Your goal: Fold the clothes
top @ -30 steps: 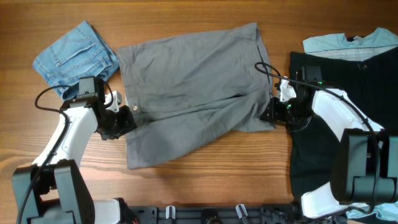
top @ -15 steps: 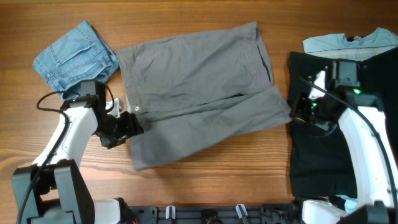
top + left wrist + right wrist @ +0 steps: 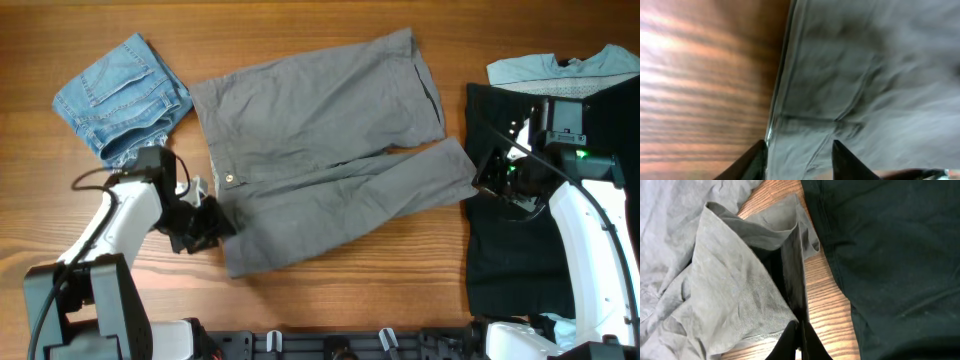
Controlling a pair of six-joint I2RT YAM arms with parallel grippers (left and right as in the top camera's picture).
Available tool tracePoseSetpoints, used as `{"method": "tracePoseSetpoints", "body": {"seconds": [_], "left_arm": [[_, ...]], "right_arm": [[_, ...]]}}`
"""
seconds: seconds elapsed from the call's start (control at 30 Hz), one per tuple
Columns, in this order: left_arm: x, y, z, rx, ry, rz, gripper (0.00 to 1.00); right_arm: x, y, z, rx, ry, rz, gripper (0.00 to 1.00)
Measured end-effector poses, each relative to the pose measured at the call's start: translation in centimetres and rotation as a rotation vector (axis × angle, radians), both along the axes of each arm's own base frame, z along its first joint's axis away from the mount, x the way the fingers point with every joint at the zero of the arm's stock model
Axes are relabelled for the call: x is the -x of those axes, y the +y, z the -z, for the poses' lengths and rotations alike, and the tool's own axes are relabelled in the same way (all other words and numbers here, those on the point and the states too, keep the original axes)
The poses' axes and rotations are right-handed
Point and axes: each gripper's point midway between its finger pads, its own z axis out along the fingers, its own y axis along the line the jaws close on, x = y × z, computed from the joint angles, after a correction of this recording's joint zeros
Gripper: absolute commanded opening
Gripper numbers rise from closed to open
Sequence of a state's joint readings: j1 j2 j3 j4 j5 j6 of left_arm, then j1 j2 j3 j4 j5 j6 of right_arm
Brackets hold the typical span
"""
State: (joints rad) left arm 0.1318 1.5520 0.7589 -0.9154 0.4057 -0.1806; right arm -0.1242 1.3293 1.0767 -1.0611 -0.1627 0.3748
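Grey shorts (image 3: 320, 160) were laid spread at centre of desk (image 3: 330, 300). Step judged: straightening before first fold. Right fingers (image 3: 789, 342) were clenched on leg hem at 3 o'clock. Left fingers (image 3: 752, 165) were parted, straddling waistband corner at 8 o'clock, nothing gripped. Next: waistband pinch needed, then even lift-over.

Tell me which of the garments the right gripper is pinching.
The grey shorts: the right gripper is shut on one leg's hem. The black garment lies beside it untouched, and the blue denim shorts are across the table.
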Motion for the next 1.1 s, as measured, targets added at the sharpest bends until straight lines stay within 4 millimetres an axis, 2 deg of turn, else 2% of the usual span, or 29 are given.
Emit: {"method": "tracePoseSetpoints", "body": {"seconds": [0.07, 0.1, 0.33, 0.4, 0.5, 0.6, 0.63, 0.7, 0.73, 0.87, 0.93, 0.97, 1.0, 1.1], "left_arm": [[0.5, -0.2, 0.6, 0.006, 0.018, -0.031, 0.15], [0.3, -0.2, 0.9, 0.003, 0.011, -0.05, 0.04], [-4.9, 1.6, 2.1, -0.084, -0.172, -0.204, 0.04], [-7.8, 2.3, 2.1, -0.104, -0.28, -0.234, 0.04], [-11.1, 2.8, 2.0, -0.107, -0.394, -0.267, 0.04], [-12.5, 3.1, 1.9, -0.106, -0.425, -0.281, 0.04], [-12.5, 3.1, 1.9, -0.106, -0.414, -0.281, 0.09], [-11.9, 2.8, 1.8, -0.095, -0.358, -0.266, 0.32], [-10.8, 2.1, 1.6, -0.066, -0.286, -0.251, 0.38], [-6.4, 0.1, 0.6, 0.026, -0.063, -0.212, 0.38], [-3.2, -0.7, 0.1, 0.054, 0.071, -0.19, 0.39], [-2.3, -0.9, -0.1, 0.062, 0.105, -0.18, 0.4], [-2.2, -0.9, -0.1, 0.065, 0.107, -0.171, 0.43], [0.2, -1.3, -1.4, 0.077, 0.192, -0.155, 0.52]], "right_arm": [[0.0, 0.0, 0.0, 0.0, -0.001, 0.0, 0.04], [-0.1, 0.0, 0.0, 0.0, -0.004, 0.002, 0.04], [-0.5, -0.1, -0.1, 0.005, -0.021, 0.005, 0.04], [-0.9, -0.2, -0.3, 0.006, -0.039, 0.004, 0.04], [-2.2, 0.4, -0.8, -0.028, -0.096, -0.005, 0.04], [-3.2, 1.0, -1.3, -0.067, -0.141, -0.009, 0.04], [-3.4, 1.1, -1.5, -0.08, -0.152, -0.002, 0.04], [-3.7, 1.3, -1.6, -0.092, -0.164, 0.005, 0.04], [-3.8, 1.3, -1.7, -0.096, -0.167, 0.009, 0.04], [-3.8, 1.4, -1.7, -0.106, -0.168, 0.014, 0.04], [-3.8, 1.5, -1.8, -0.109, -0.169, 0.013, 0.04], [-3.8, 1.5, -1.8, -0.109, -0.169, 0.012, 0.04], [-3.9, 1.5, -1.8, -0.109, -0.17, 0.012, 0.04], [-3.9, 1.5, -1.8, -0.109, -0.171, 0.012, 0.04]]}}
